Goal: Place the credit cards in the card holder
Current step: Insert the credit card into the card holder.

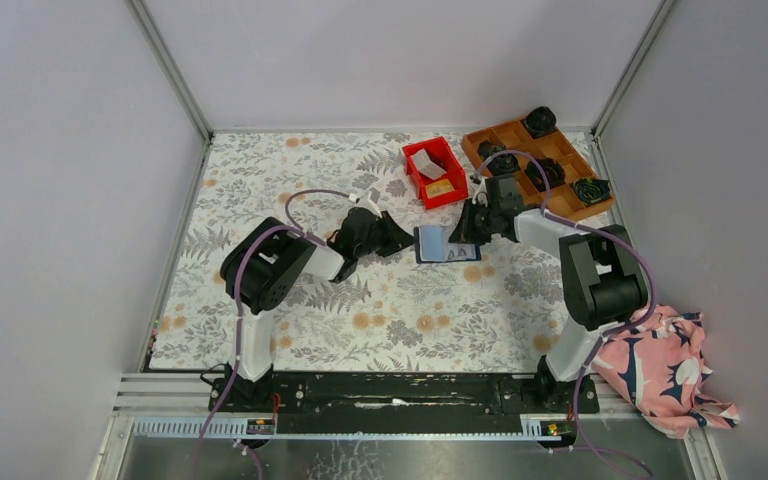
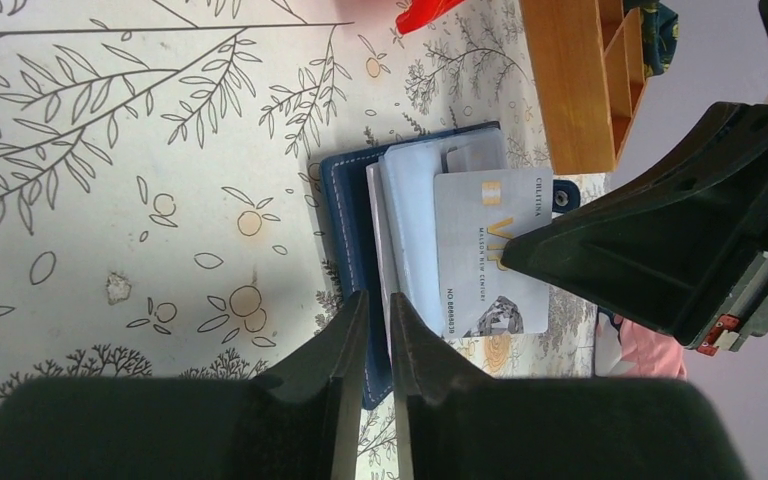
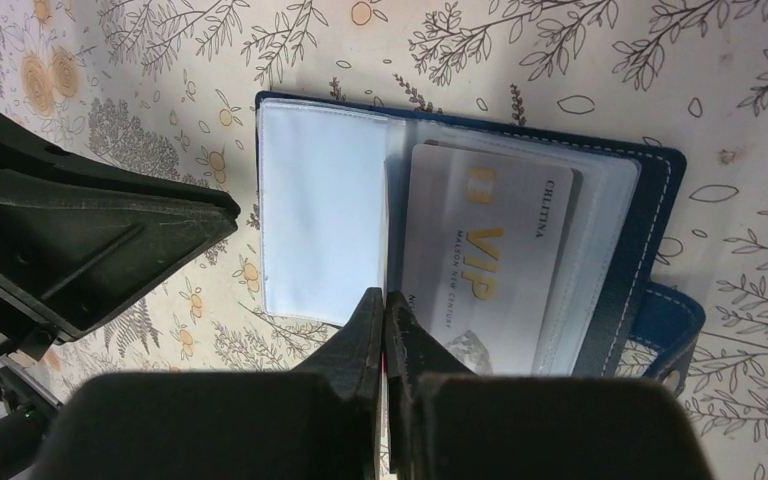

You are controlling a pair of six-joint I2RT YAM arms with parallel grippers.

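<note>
The holder [image 1: 447, 243] lies open mid-table, white card [image 3: 490, 260] askew in its sleeve — right gripper [image 3: 384, 305] shut at the sleeves' edge, left gripper [image 2: 378, 310] nearly together, whether nipping anything I cannot tell — so seating looks in hand; next calls for sliding the card home squarely.

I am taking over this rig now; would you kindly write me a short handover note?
Left gripper: jaws a narrow gap apart at the card holder's edge; whether they pinch a sleeve is unclear.
Right gripper: shut, tip on the open holder's inner sleeves beside the silver VIP card.
Done: holder lies open; VIP card is at its sleeves, how far in I cannot tell.
Left: a pale card and an orange-tan card lie in the red bin; both go into the holder.
</note>
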